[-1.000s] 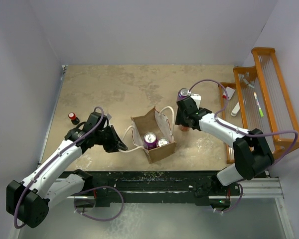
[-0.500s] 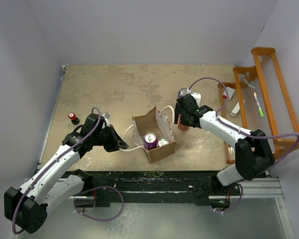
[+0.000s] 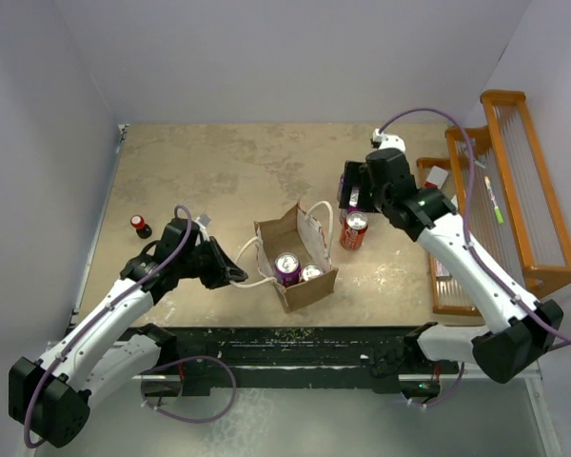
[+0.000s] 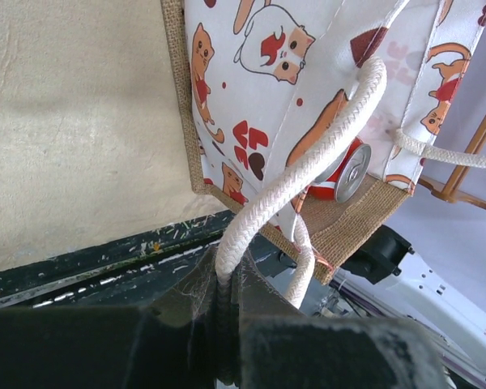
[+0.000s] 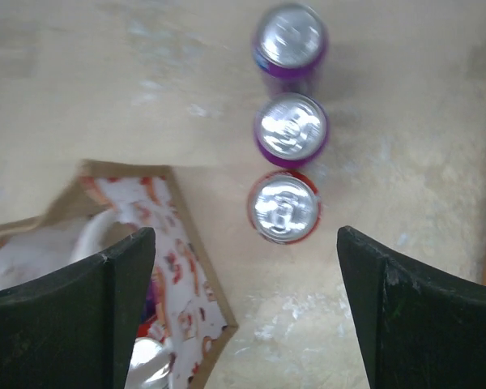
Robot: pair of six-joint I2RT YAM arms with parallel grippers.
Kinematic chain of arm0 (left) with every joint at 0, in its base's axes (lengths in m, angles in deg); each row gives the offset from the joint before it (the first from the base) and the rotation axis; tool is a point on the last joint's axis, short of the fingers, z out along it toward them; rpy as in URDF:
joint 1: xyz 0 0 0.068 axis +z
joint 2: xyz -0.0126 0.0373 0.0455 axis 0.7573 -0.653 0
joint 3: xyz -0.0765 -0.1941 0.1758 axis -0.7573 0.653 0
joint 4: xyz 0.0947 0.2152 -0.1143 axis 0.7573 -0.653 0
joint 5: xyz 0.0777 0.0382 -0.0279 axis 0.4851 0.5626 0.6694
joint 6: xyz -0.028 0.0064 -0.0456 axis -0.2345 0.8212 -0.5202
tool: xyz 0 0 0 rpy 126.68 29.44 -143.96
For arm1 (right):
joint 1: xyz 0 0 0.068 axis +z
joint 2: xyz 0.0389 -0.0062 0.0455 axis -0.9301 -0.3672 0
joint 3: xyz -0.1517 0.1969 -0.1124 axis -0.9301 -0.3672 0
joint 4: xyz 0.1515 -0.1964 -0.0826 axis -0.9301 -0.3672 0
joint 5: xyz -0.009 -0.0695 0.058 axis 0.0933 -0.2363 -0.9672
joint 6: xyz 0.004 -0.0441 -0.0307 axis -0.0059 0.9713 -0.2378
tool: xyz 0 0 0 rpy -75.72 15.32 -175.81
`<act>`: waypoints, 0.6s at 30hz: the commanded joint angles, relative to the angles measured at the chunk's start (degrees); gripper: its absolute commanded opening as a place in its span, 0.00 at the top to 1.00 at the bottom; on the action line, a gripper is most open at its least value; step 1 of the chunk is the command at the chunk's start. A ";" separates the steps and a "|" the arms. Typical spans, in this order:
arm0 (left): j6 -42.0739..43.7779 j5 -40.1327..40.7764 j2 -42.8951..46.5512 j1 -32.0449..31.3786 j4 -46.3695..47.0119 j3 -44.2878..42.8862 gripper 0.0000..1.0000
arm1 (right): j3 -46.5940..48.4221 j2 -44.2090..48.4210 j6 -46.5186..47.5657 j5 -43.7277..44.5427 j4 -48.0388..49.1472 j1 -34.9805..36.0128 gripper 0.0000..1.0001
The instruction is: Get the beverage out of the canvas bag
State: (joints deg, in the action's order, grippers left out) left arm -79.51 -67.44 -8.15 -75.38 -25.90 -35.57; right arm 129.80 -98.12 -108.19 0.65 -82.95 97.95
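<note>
The canvas bag point(image 3: 298, 259) stands open at the table's front middle, its printed lining point(image 4: 267, 81) facing up. Inside it stand a purple can point(image 3: 286, 268) and a second can point(image 3: 311, 272) whose red side point(image 4: 340, 177) shows past the lining. My left gripper point(image 3: 230, 276) is shut on the bag's white rope handle point(image 4: 308, 174). A red can point(image 3: 353, 229) stands upright on the table just right of the bag. In the right wrist view this red can point(image 5: 283, 207) ends a row with two purple cans point(image 5: 291, 130). My right gripper point(image 3: 355, 190) hangs open above them, holding nothing point(image 5: 243, 243).
A small red-capped bottle point(image 3: 140, 225) stands at the left of the table. An orange wooden rack point(image 3: 514, 190) with pens and small items runs along the right edge. The black base rail point(image 3: 285, 347) lies along the near edge.
My right gripper has opened, let go of the red can on the table and risen away. The left gripper keeps its hold on the handle.
</note>
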 commanded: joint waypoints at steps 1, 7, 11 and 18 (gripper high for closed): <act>-0.98 -0.08 0.03 0.14 3.22 0.96 1.00 | 7.57 2.18 9.82 -15.43 2.04 0.17 0.09; -2.17 1.04 0.07 0.11 3.19 1.19 1.00 | 11.59 -1.51 15.22 -21.45 4.64 8.93 0.08; -2.04 1.70 0.12 0.14 1.59 0.91 1.00 | 13.05 -4.84 18.59 -17.08 3.11 18.61 0.08; -2.73 2.20 0.32 0.15 0.47 0.65 1.00 | 10.65 -9.97 19.08 -15.60 0.22 24.20 0.19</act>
State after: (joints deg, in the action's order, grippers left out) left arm -81.06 -66.28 -8.17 -75.38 -25.49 -34.59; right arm 140.67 -107.20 -90.95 -16.03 -80.92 121.38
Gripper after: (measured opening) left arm 0.061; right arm 0.825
